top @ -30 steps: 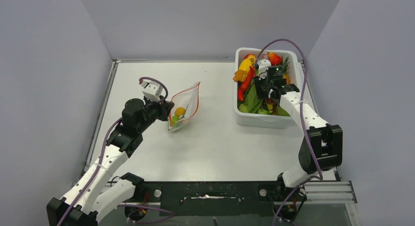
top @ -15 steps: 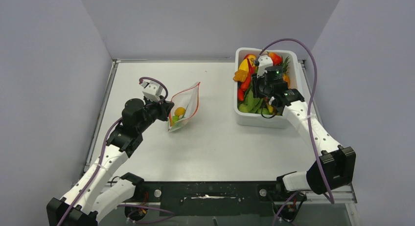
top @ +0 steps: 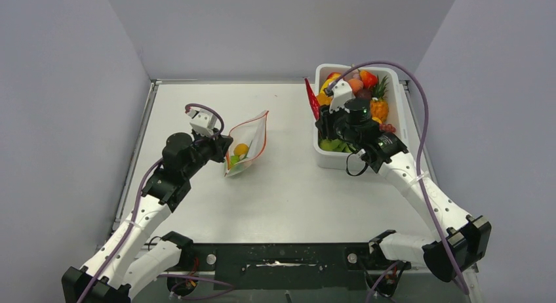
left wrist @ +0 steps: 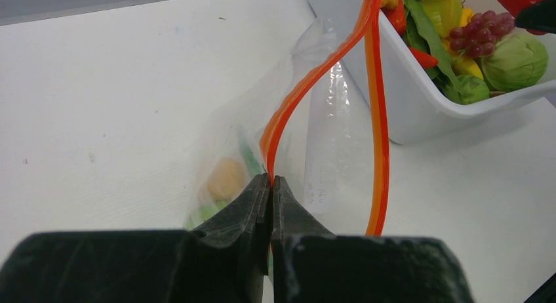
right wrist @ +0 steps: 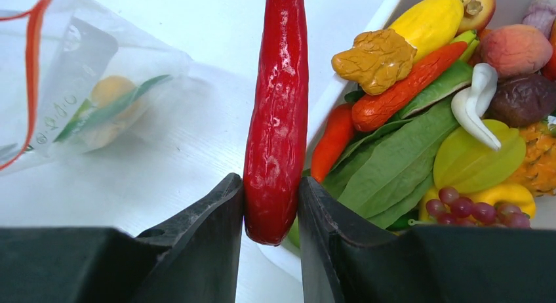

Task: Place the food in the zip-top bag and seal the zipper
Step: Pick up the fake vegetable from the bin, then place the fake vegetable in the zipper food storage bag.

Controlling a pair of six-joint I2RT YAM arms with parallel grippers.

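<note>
The clear zip-top bag (top: 246,145) stands open on the table, its red-orange zipper (left wrist: 375,119) parted in a loop. A yellow and a green toy food (top: 240,152) lie inside it. My left gripper (left wrist: 271,181) is shut on the near side of the zipper strip and holds the mouth up. My right gripper (right wrist: 270,201) is shut on the long red chili (right wrist: 278,106) near its lower end. It holds the chili upright over the left rim of the white tub (top: 341,160), right of the bag; the chili also shows in the top view (top: 311,98).
The white tub at the back right holds several more toy foods (right wrist: 426,106): yellow, orange, green leaves, purple grapes. Grey walls enclose the table on the left, back and right. The bag (right wrist: 72,86) lies left of the chili in the right wrist view.
My right gripper has lifted out of the tub with the red chili and moved left to the tub's left rim. The left arm and the bag have not moved.
</note>
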